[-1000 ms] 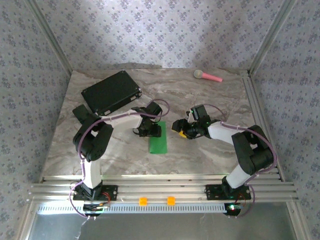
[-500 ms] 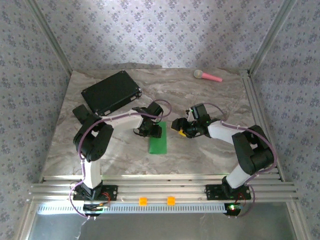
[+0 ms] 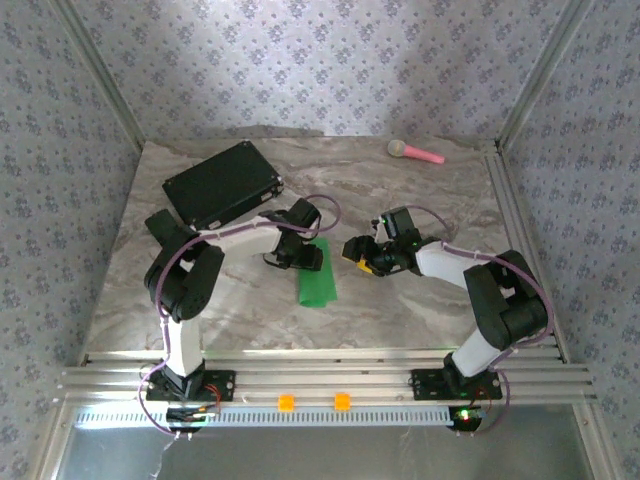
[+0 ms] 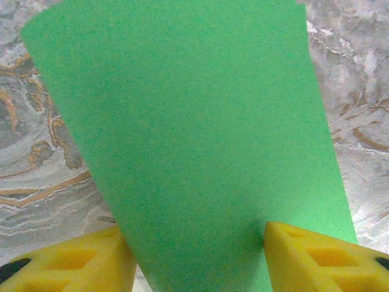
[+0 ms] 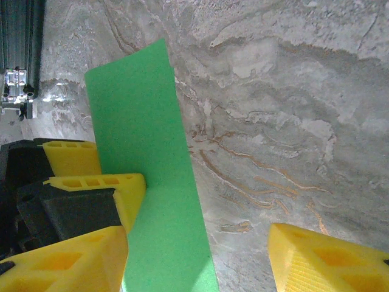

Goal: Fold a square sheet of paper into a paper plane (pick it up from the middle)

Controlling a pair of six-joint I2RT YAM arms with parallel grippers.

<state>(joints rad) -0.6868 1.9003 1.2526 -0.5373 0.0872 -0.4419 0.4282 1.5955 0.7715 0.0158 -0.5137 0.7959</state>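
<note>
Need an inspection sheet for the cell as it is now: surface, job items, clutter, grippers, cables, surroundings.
surface: marble-patterned table, no spills or debris seen.
job's things: green paper folded to a narrow strip, mid-table between the arms; not yet a plane.
clutter: black case rear left; pink-handled microphone toy rear right; both apart from the paper.
grippers: left gripper jaws apart, the strip running between its fingers, contact unclear; right gripper open by the strip, holding nothing.
cables: purple cables loop along both arms; no snag seen.
surroundings: floral wallpaper walls; aluminium rails in front with orange clips.
</note>
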